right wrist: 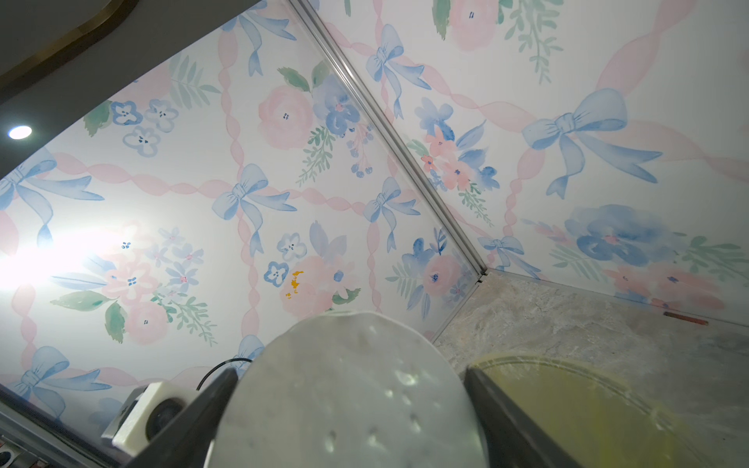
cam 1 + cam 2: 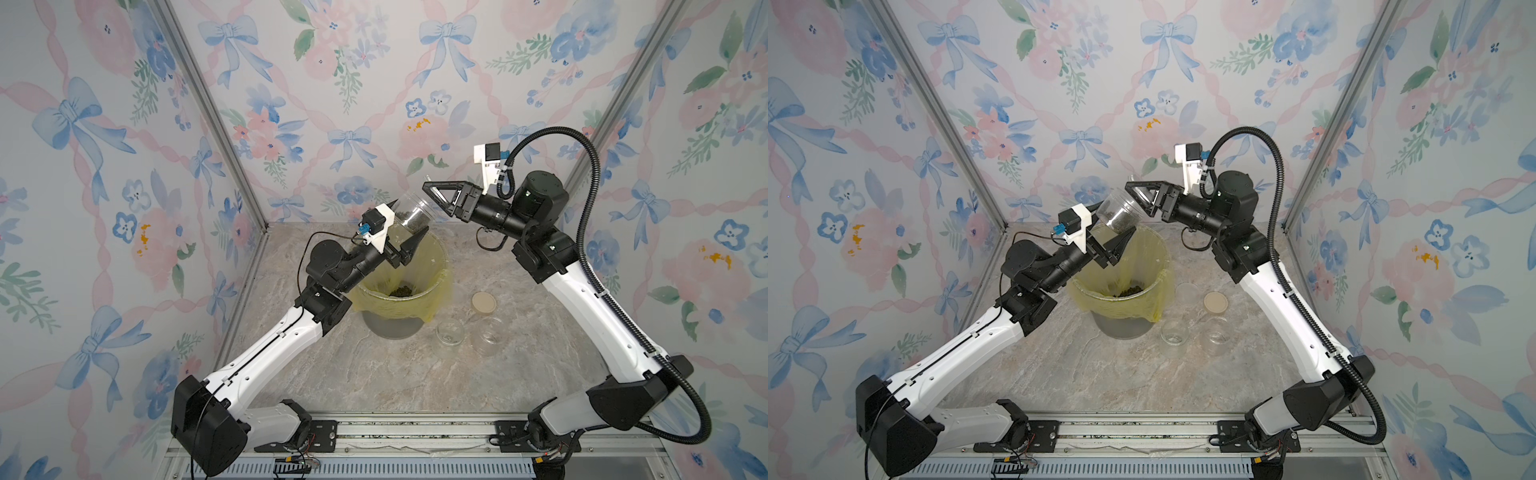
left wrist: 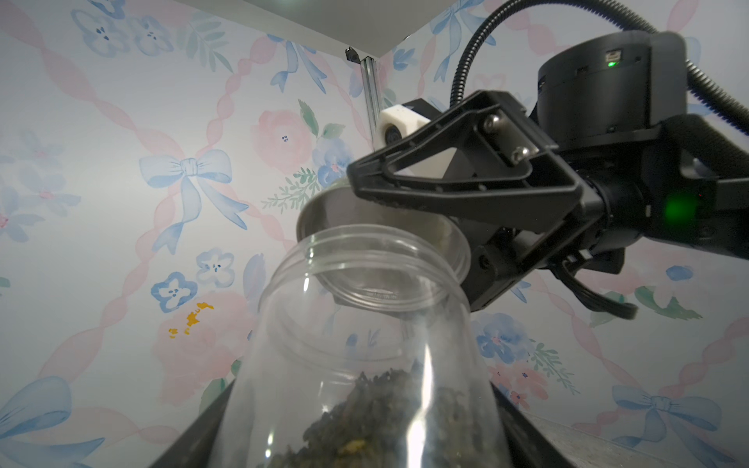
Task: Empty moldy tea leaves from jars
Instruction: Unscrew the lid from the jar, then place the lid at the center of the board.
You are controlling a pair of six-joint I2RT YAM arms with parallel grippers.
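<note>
My left gripper (image 2: 410,217) is shut on a clear jar (image 2: 415,210), tilted above the bin, with its mouth up toward the right gripper. Dark moldy tea leaves (image 3: 385,417) lie inside this jar. My right gripper (image 2: 430,193) hovers just past the jar's mouth, opening, with a round greyish lid (image 1: 344,397) still between its fingers, which is apart from the jar. Its dark fingers (image 1: 510,421) are at the lid's edges. A clump of tea leaves (image 2: 401,291) lies in the yellow-lined bin (image 2: 390,309). Two empty clear jars (image 2: 450,332) (image 2: 490,336) stand on the table right of the bin.
A flat tan lid (image 2: 483,302) lies on the marble tabletop behind the two empty jars, left of the right forearm. Floral walls enclose the cell on three sides, with metal corner posts. A rail with both arm bases runs along the front edge.
</note>
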